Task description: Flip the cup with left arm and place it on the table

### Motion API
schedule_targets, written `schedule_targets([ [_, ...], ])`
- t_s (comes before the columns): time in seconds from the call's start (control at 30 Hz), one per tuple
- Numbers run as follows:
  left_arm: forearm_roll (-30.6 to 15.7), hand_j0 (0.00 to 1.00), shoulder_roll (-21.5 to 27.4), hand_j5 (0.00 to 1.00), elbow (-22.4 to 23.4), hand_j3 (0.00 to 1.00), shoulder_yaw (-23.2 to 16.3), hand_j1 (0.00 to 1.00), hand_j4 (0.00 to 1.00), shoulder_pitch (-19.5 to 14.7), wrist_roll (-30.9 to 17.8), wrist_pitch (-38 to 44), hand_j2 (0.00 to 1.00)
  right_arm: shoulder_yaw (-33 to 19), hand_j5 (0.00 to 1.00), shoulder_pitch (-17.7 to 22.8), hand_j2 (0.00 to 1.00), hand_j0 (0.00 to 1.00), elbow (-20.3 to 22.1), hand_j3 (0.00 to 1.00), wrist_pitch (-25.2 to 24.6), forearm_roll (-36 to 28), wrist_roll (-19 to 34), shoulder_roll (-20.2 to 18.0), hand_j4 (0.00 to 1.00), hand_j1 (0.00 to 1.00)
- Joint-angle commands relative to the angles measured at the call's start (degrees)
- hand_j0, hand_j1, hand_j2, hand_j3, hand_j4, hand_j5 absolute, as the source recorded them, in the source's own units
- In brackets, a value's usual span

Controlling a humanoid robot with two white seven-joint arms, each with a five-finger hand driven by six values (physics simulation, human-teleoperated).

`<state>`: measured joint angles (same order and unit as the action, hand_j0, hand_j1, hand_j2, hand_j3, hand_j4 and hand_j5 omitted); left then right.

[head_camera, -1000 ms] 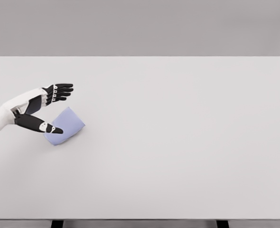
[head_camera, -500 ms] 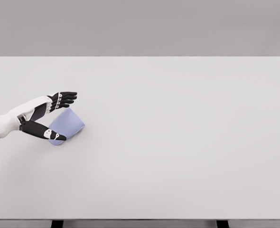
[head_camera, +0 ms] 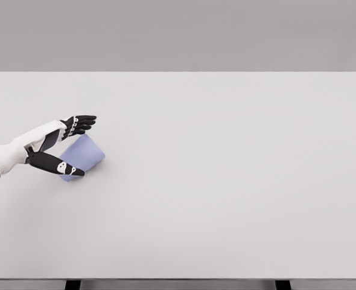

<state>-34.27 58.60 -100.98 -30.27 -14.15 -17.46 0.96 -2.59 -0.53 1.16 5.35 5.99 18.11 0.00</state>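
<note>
Since half a second ago your left hand closed in slightly on the cup: the thumb sat across the cup's near lower end, and the cup itself nudged a touch toward the worktop's left edge. Against the frame a second back, the hand had shifted only slightly, already bracketing the cup then.

At this moment the light blue cup lay tilted on its side on the white worktop, near the left edge, about midway between the far and near edges. The fingers were stretched out just past the cup's far upper side, thumb on the near side, so the hand straddled it. You couldn't call it a clamped grasp yet; the fingers looked extended, not curled. Whether they touched the cup I couldn't tell.
</note>
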Motion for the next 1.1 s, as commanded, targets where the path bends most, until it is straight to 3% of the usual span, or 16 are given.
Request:
schedule_targets([
  [0.0,-0.1,1.0,0.1,1.0,0.0,1.0,0.0,1.0,1.0,0.0,0.1,0.1,1.0,-0.1,1.0,0.0,1.0,1.0,0.0,1.0,0.0,0.0,0.0,0.0,1.0,1.0],
  [0.17,0.3,1.0,0.1,1.0,0.0,1.0,0.3,1.0,1.0,-0.3,0.4,1.9,1.0,-0.1,1.0,0.1,1.0,1.0,0.0,1.0,0.0,-0.1,0.0,0.0,1.0,1.0],
  [0.4,1.7,1.0,0.1,1.0,0.2,1.0,0.4,1.0,1.0,-0.3,5.6,3.7,1.0,-0.1,1.0,0.1,1.0,1.0,0.1,1.0,0.0,0.0,0.1,0.0,1.0,1.0],
  [1.07,7.4,1.0,-2.9,1.0,0.6,1.0,0.1,1.0,1.0,0.2,7.3,8.3,1.0,-0.1,1.0,0.1,1.0,1.0,0.0,1.0,0.0,0.0,0.0,0.0,1.0,1.0],
])
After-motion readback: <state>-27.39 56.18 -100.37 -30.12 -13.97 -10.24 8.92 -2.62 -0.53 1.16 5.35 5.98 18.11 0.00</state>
